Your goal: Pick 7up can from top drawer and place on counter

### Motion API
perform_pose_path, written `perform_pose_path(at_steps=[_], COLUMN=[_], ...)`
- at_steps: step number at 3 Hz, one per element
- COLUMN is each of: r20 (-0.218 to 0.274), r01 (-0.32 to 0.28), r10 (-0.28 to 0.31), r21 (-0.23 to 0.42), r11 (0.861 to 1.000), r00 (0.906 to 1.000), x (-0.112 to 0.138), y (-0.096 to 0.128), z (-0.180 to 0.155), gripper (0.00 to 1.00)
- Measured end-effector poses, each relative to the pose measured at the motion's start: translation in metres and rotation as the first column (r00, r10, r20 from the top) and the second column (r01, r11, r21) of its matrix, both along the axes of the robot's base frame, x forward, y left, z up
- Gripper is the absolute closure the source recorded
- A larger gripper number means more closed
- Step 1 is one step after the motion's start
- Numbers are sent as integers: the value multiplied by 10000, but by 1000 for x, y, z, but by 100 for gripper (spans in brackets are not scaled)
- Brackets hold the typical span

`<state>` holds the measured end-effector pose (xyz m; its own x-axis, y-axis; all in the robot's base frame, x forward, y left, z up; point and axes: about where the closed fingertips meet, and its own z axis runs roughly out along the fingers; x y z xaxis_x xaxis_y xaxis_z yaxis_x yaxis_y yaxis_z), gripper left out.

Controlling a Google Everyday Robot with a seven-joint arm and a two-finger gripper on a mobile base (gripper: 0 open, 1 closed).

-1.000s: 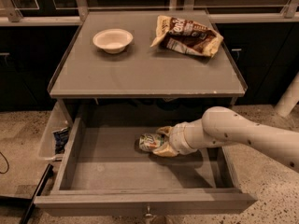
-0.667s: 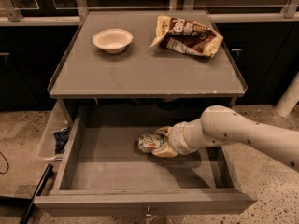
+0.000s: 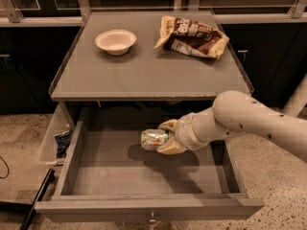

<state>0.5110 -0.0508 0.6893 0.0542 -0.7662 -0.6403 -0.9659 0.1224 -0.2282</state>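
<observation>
The top drawer (image 3: 120,174) stands pulled open below the counter (image 3: 144,71). My gripper (image 3: 163,138) reaches in from the right on the white arm and is shut on the 7up can (image 3: 153,139). The can lies sideways in the fingers, pale green and white, held a little above the drawer floor near its middle, with its shadow below it.
A cream bowl (image 3: 115,41) sits at the counter's back left. A brown-and-cream snack bag (image 3: 193,36) lies at the back right. A clear bin (image 3: 56,140) with a small packet hangs at the drawer's left. Speckled floor surrounds the cabinet.
The gripper with the can has risen slightly off the drawer floor. The bowl and bag have not moved.
</observation>
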Motion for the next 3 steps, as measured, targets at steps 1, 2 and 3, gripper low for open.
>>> perform_pose_path(at_steps=[1, 2, 3], r20=[481, 1030, 1757], r01=[-275, -301, -71], r10=[275, 283, 13], r21=[5, 163, 324], r11=[9996, 9994, 9994], r00=[9985, 9943, 9844], x=[-11, -19, -8], y=[-5, -18, -33], z=[49, 103, 163], gripper=[100, 100, 100])
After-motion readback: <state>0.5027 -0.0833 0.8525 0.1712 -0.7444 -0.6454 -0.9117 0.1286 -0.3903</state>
